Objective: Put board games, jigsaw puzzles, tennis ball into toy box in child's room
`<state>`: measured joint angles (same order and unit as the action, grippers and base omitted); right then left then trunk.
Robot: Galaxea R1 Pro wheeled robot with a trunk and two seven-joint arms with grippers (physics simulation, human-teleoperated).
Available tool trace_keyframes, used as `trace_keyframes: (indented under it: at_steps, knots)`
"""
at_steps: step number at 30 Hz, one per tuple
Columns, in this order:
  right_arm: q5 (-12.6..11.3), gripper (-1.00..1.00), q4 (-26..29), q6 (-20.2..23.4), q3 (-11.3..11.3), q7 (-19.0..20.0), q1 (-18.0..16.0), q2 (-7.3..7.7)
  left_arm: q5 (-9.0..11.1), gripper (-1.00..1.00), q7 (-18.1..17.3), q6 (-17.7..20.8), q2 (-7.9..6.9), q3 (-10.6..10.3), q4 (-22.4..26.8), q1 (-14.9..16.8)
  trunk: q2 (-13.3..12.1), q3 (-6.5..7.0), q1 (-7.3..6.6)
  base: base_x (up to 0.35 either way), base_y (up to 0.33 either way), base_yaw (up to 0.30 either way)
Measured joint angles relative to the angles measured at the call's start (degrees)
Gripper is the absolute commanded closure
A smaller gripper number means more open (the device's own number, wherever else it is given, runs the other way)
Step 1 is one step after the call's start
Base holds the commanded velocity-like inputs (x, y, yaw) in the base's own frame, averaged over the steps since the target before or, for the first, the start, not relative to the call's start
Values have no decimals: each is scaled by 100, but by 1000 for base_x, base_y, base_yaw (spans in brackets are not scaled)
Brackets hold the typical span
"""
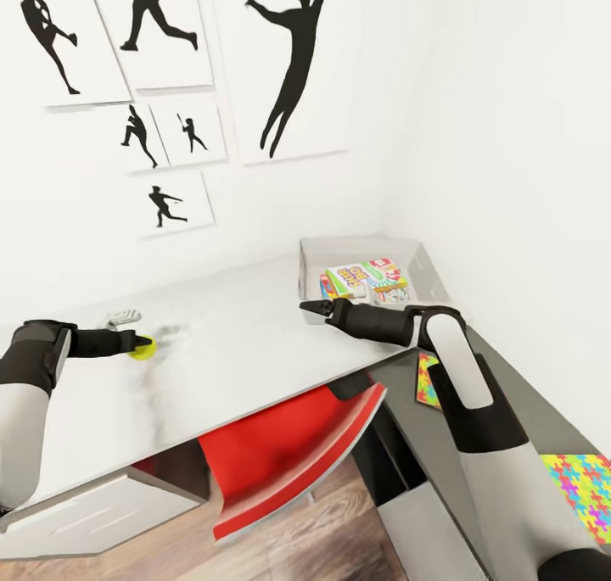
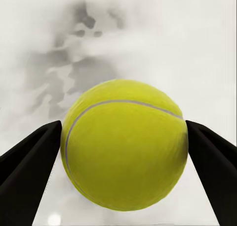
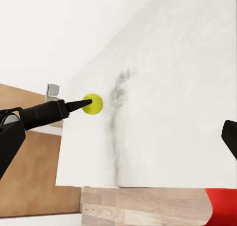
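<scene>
the left tool (image 2: 123, 137) has its two black fingers (image 2: 29, 161) pressed against opposite sides of the tennis ball (image 2: 124, 144), so it is closed on the ball; in the head view the same tool (image 1: 140, 343) sits low over the light grey surface (image 1: 246, 352), near its far edge by the wall, with the ball (image 1: 142, 347) at its tip. whether the ball is lifted off the surface or resting on it i cannot tell.

outward from there, the toy box (image 1: 428, 267) stands at the far corner of the surface against the walls, well apart from the ball along that far edge, on the robot's right. it already holds board games (image 1: 367, 280) lying flat.

the right tool (image 1: 307, 307) hovers just beside the near rim of the toy box, between ball and box; its fingers are wide open and hold nothing.

so the carry, as i judge it, runs rightward along the far edge, across the bare light top, and the right arm stands in that path.

two jigsaw puzzles (image 1: 585, 483) lie on the dark part of the surface, near the right arm.
</scene>
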<state>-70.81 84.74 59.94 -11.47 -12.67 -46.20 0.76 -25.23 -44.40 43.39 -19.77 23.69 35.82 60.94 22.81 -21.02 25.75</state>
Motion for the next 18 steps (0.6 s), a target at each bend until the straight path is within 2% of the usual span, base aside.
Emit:
trace_keyframes:
  at_steps: [11,18]
  knots:
    - [-68,-100,27,-1,37,8,21,0,-7,100,-542,-6,-283,1,1,0,0,103,-1,-36,261,-134]
    - [-66,-100,30,-1,58,200,22,0,-11,100,-706,-13,-370,1,1,0,0,168,-1,-1,272,-142]
